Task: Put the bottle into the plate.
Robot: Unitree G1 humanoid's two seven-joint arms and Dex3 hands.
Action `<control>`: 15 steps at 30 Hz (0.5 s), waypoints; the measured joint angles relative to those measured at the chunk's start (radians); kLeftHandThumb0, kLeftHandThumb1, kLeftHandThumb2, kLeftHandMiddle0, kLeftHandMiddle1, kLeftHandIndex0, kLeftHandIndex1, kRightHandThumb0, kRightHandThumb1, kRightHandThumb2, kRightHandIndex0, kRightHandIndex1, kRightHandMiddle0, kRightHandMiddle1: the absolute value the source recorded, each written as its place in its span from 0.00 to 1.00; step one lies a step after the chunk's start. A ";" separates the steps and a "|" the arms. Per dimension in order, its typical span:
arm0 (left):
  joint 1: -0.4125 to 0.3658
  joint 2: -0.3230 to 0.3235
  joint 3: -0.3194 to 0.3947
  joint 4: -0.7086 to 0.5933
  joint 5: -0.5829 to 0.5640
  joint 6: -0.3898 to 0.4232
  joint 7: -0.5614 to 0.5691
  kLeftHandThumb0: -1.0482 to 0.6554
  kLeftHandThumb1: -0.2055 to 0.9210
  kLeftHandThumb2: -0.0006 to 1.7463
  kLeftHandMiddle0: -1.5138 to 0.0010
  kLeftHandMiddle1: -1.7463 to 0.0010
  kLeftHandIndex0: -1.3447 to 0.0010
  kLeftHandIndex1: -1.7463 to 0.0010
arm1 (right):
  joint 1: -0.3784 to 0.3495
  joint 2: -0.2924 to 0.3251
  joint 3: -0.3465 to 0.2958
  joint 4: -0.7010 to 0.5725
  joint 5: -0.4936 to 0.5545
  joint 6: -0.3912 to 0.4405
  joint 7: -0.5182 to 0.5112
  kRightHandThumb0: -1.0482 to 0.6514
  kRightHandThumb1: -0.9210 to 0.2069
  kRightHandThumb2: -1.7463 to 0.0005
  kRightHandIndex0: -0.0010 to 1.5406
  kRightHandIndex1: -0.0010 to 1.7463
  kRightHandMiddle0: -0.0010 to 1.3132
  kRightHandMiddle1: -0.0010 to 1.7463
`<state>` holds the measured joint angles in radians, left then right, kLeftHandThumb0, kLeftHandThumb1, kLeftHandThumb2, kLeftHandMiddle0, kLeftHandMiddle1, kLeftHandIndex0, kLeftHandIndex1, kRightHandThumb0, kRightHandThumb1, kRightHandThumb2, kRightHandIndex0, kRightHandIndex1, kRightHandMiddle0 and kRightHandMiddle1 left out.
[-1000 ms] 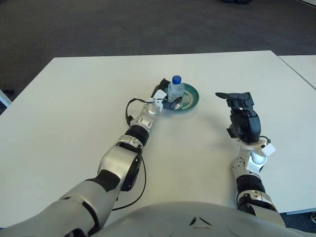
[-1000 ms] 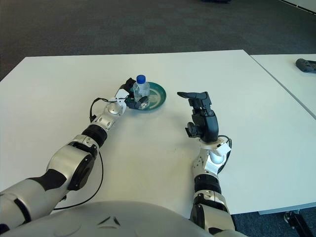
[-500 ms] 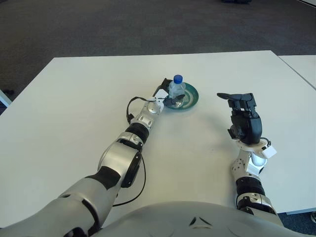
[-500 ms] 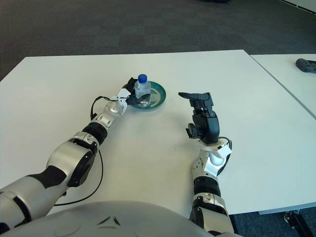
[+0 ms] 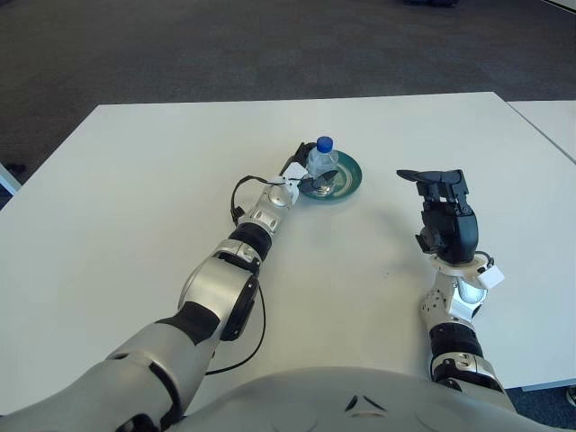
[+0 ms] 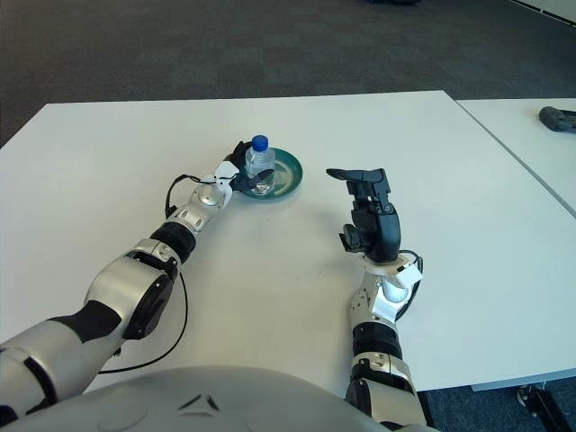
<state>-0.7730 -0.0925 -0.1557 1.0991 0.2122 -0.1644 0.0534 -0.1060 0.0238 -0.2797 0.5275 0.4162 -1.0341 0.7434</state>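
Clear plastic with a blue cap, the bottle [image 5: 320, 163] stands upright in the left eye view, its long axis vertical and the cap pointing up, a little above the middle of the frame. Its base sits inside the green plate [image 5: 346, 176], toward the plate's left part. The left hand [image 5: 304, 177] reaches in from the lower left along a long silver arm and meets the bottle at the plate's left edge; its dark fingers [image 5: 321, 176] are spread open by the lower body of the bottle, not grasping it. The right hand [image 5: 443, 209] stands at the right of the frame, well apart from the plate, wrist down and fingers held forward and holding nothing. All of this is on a white table [image 5: 135, 180] that fills most of the frame, with dark carpet [image 5: 180, 45] across the top.

From the right eye view the same things sit further left. The bottle [image 6: 259, 165] is upright in the plate [image 6: 286, 174], cap upward, in the upper middle of the frame. The left hand [image 6: 243, 175] is open at its left side, low down. The right hand [image 6: 369, 211] is at centre right, relaxed and clear of the plate. A second white table [image 6: 522, 135] shows at the right edge, with a small dark object [image 6: 558, 118] on it at upper right.
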 measured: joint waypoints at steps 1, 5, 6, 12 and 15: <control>0.000 0.000 0.000 -0.002 0.000 0.000 0.000 0.00 1.00 0.22 1.00 1.00 1.00 0.99 | 0.000 0.000 0.000 0.000 0.000 0.004 0.000 0.20 0.01 0.72 0.28 0.65 0.13 0.72; 0.000 0.001 0.000 -0.006 -0.002 -0.001 -0.001 0.00 1.00 0.22 1.00 1.00 1.00 1.00 | 0.000 0.000 0.001 0.000 0.000 0.020 0.001 0.21 0.04 0.73 0.28 0.64 0.13 0.72; 0.000 0.001 0.000 -0.007 -0.002 -0.002 -0.001 0.00 1.00 0.21 1.00 1.00 1.00 1.00 | 0.000 0.000 0.001 0.000 0.001 0.024 0.002 0.21 0.06 0.72 0.28 0.64 0.13 0.72; 0.000 0.003 0.000 -0.015 -0.003 -0.012 -0.001 0.00 1.00 0.21 1.00 1.00 1.00 1.00 | 0.000 0.000 0.001 0.000 0.004 0.032 0.015 0.22 0.12 0.68 0.29 0.63 0.13 0.72; 0.000 0.005 0.000 -0.022 -0.001 -0.022 0.002 0.00 1.00 0.21 1.00 1.00 1.00 1.00 | 0.000 0.000 0.001 0.000 0.004 0.032 0.018 0.21 0.12 0.67 0.30 0.63 0.13 0.72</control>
<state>-0.7729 -0.0877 -0.1555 1.0775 0.2111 -0.1866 0.0553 -0.1059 0.0238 -0.2789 0.5271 0.4202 -1.0020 0.7612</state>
